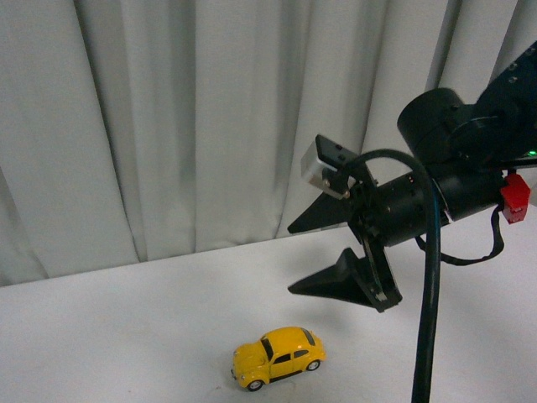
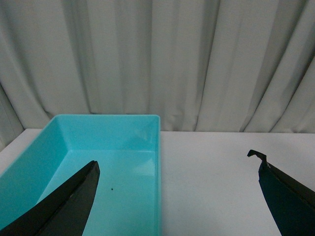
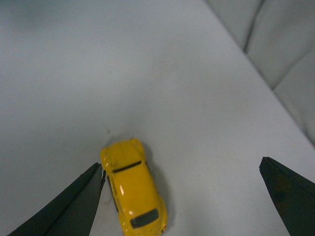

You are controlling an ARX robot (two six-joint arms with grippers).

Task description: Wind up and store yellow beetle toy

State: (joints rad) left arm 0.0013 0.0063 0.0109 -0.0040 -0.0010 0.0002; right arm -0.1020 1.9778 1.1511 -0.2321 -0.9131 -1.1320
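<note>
The yellow beetle toy (image 1: 278, 357) stands on its wheels on the white table (image 1: 126, 336), near the front edge, nose to the left. My right gripper (image 1: 292, 258) hangs above and behind it, open and empty, jaws spread wide. In the right wrist view the yellow beetle toy (image 3: 134, 192) lies below, close to one black finger (image 3: 74, 206); the other finger (image 3: 290, 196) is far off to its side. My left gripper (image 2: 177, 162) is open too, with nothing between its fingers, and it hovers by a turquoise bin (image 2: 158, 147).
The turquoise bin is empty apart from a small dark speck (image 2: 112, 188). A pale curtain (image 1: 210, 117) closes off the back of the table. A black cable (image 1: 430, 294) hangs down from the right arm at the front right.
</note>
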